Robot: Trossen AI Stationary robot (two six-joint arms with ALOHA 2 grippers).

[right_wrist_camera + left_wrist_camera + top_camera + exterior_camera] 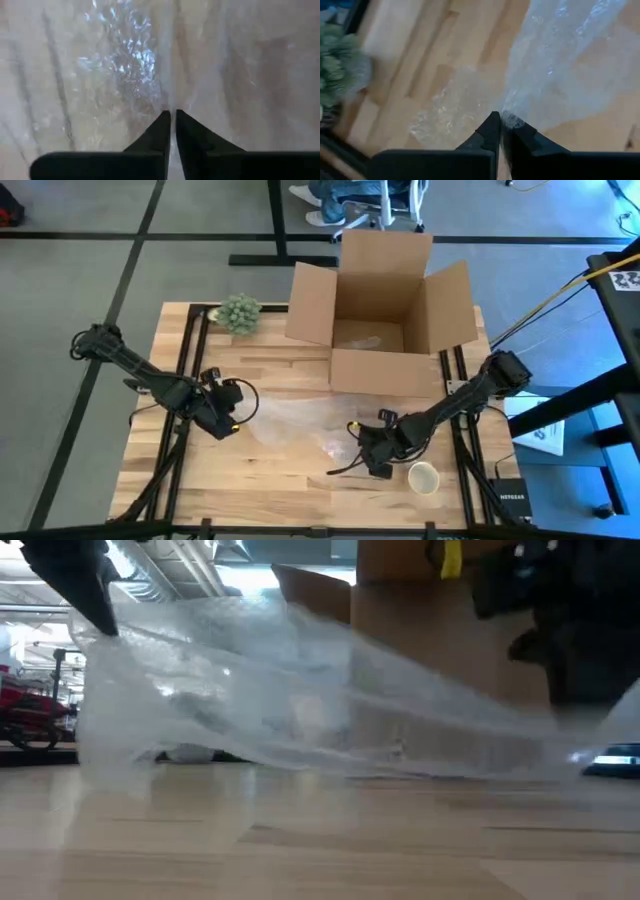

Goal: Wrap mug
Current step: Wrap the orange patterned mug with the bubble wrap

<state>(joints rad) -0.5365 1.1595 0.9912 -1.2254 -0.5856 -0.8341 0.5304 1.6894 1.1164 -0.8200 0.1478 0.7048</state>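
I have both grippers, left (500,131) and right (172,131), clenched on the bubble wrap (300,415) mid-table. The mug (423,477) sits near the front-right corner, seemingly unwrapped. Next: drape it over.

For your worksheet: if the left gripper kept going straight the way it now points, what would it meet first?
The left gripper is shut on the bubble wrap, so more of that sheet lies directly ahead, with the wooden table beneath. Depth is unclear.

The bubble wrap (300,420) is clear and glinting. The box (380,310) is brown cardboard. The table (270,470) is pale wood; the mug (423,477) is cream.
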